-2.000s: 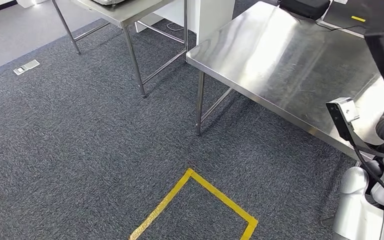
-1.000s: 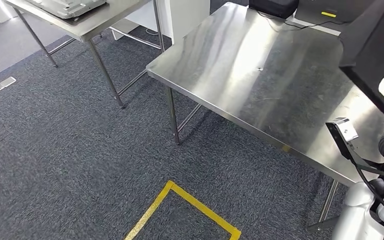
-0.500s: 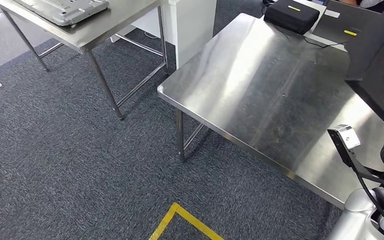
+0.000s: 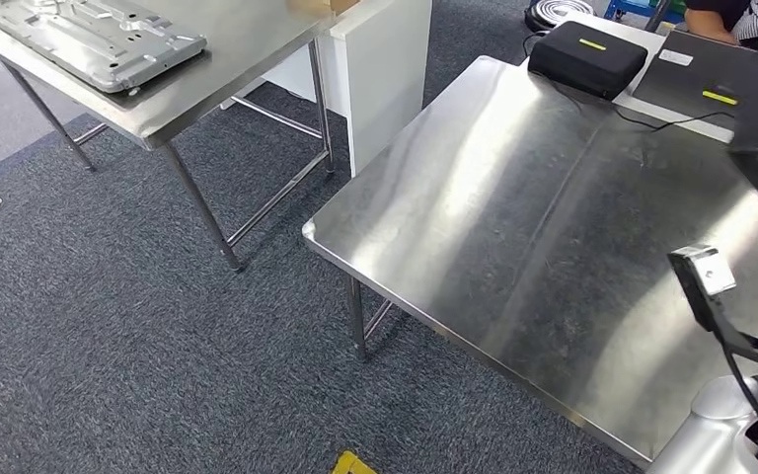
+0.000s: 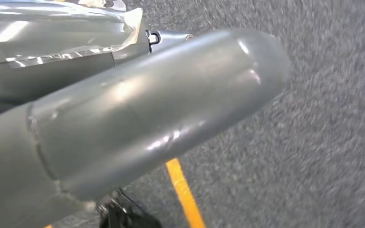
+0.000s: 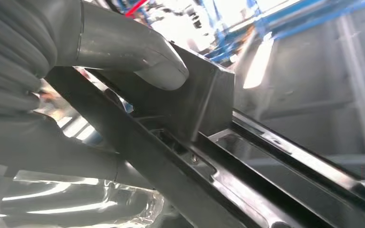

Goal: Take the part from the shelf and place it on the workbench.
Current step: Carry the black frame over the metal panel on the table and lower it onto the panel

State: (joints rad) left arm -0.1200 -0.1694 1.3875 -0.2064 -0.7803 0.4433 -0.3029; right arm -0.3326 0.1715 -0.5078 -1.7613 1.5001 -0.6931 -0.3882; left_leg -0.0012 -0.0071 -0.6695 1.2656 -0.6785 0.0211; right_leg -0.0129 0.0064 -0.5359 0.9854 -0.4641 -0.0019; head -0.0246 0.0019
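My right hand point(image 6: 76, 71) grips the dark part point(image 6: 204, 142), thumb pressed on its upright block, so the pickup looks done; my left hand point(image 5: 138, 118) shows just a grey thumb over carpet, and I cannot tell its fingers' state. Ahead, the steel worktop point(image 4: 553, 257) lies bare: the part still needs setting down there.

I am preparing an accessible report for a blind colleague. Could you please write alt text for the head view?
A bare, shiny stainless-steel workbench fills the right of the view, above dark grey carpet. At its far edge lie a black rectangular case with a yellow label and a cable. On a second steel table at upper left lies a flat grey metal plate with holes.
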